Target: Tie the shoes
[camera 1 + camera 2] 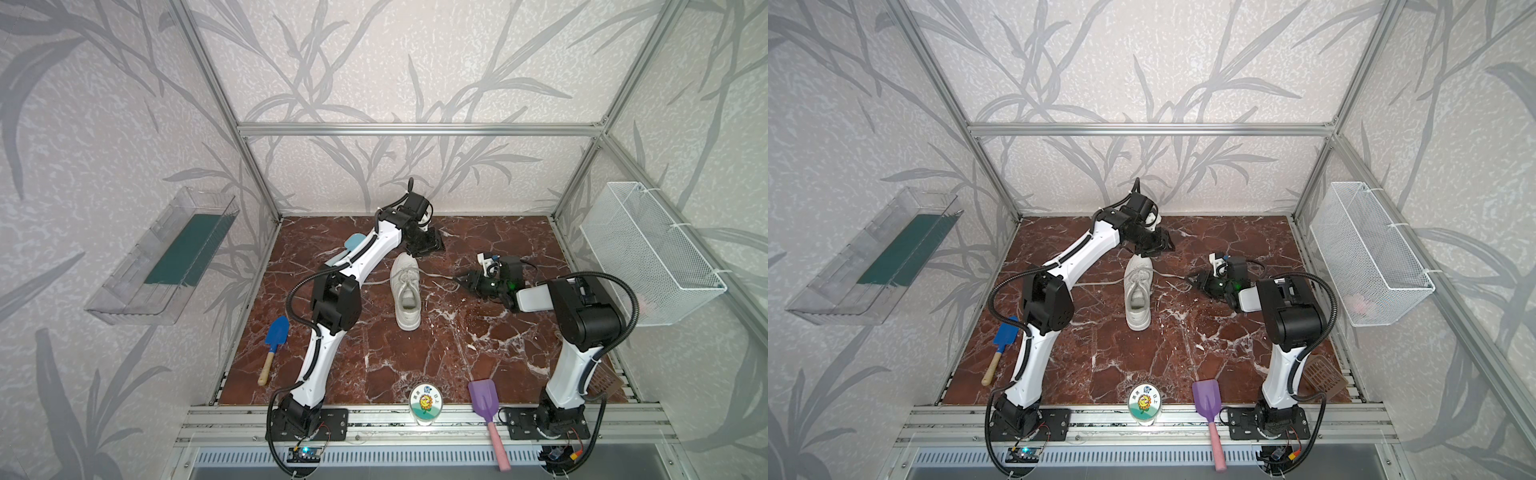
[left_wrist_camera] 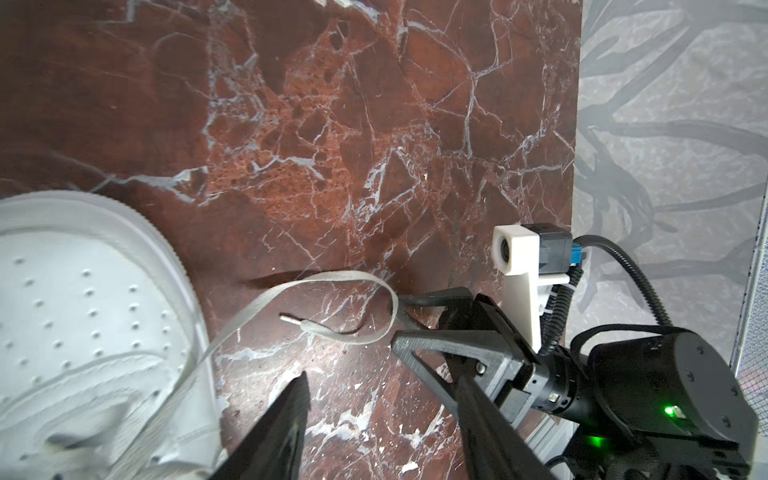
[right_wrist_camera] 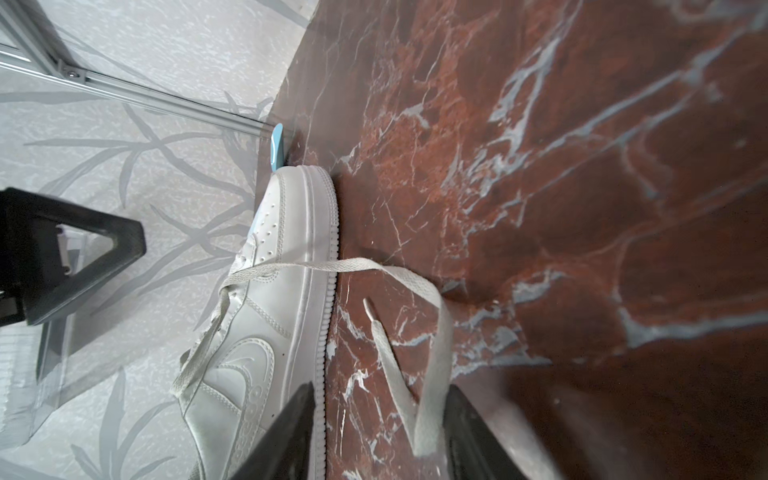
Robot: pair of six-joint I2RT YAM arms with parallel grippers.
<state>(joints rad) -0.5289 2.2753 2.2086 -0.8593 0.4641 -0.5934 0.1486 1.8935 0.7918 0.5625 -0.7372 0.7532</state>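
Observation:
A white low-top sneaker, the shoes point(image 1: 406, 291) point(image 1: 1138, 297), lies mid-table with its toe toward the back wall and its laces untied. One lace point(image 1: 374, 281) trails left. The other lace point(image 3: 415, 282) point(image 2: 332, 276) runs right and doubles back in a fold. My right gripper point(image 1: 459, 279) point(image 3: 380, 390) is low on the table right of the shoe, open, and the fold lies between its jaws beside one finger point(image 3: 453, 399). My left gripper point(image 1: 428, 245) point(image 2: 386, 399) hovers behind the toe point(image 2: 83, 311), open and holding nothing.
A blue trowel point(image 1: 276, 332) lies front left. At the front edge are a purple scoop point(image 1: 482, 399) and a round flower-printed lid point(image 1: 424, 405). A wire basket point(image 1: 652, 253) hangs on the right wall and a clear tray point(image 1: 166, 257) on the left wall.

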